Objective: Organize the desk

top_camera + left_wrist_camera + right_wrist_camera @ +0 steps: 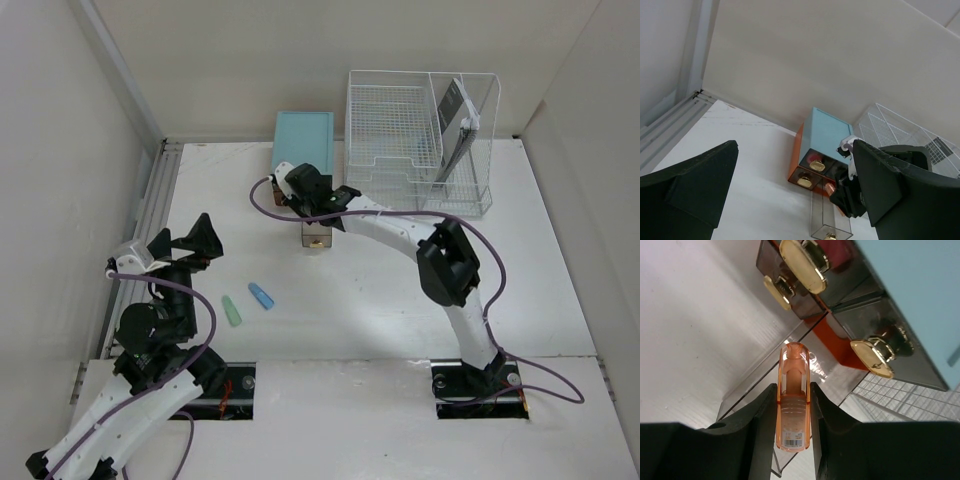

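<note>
The white desk [380, 290] carries a teal drawer box [303, 139] with gold knobs; one clear drawer [317, 236] is pulled out. My right gripper [794, 405] is shut on an orange highlighter [793, 405] and holds it just above the open drawer [765, 375], in front of the box [920, 300]. In the top view that gripper [305, 195] is over the drawer. A green highlighter [232, 311] and a blue highlighter [261, 296] lie on the desk at front left. My left gripper [185, 243] is open and empty, raised to their left.
A white wire-mesh rack [420, 140] with a dark booklet [455, 115] upright in it stands at the back right. Silver rails [145, 215] run along the desk's left edge. Walls enclose the desk on three sides.
</note>
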You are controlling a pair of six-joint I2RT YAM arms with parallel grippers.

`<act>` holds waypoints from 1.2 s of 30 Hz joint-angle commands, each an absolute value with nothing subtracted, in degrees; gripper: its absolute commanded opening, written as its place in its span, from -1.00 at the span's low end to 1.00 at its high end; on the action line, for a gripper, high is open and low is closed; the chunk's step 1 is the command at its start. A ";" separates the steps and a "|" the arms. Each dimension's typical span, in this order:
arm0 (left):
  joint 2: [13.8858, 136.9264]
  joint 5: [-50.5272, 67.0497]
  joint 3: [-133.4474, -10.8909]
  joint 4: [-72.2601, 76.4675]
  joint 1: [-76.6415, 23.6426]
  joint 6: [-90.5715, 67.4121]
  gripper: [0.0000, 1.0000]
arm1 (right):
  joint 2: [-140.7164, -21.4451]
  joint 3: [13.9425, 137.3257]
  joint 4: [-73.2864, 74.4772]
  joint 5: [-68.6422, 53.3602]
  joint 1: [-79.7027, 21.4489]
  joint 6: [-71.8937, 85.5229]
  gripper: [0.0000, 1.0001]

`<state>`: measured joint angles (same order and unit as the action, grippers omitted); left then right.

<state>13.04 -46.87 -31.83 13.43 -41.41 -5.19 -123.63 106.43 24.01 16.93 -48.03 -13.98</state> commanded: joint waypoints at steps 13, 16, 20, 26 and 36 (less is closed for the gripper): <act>13.62 -45.97 -33.22 14.94 -41.31 -4.92 0.96 | -122.62 109.95 26.10 14.85 -47.81 -13.62 0.06; 13.62 -45.97 -33.22 14.94 -41.31 -4.92 0.96 | -119.37 107.76 24.71 11.53 -47.81 -13.62 0.04; 13.62 -45.97 -33.22 14.94 -41.31 -4.92 0.96 | -116.10 105.56 25.31 -7.75 -47.81 -12.39 -0.11; 13.62 -45.97 -33.22 14.94 -41.31 -4.92 0.96 | -117.32 104.41 28.47 -18.46 -53.95 -12.39 -0.16; 13.10 -46.49 -33.22 14.94 -41.31 -4.92 0.96 | -124.54 104.94 27.77 -3.87 -61.17 -4.57 -0.07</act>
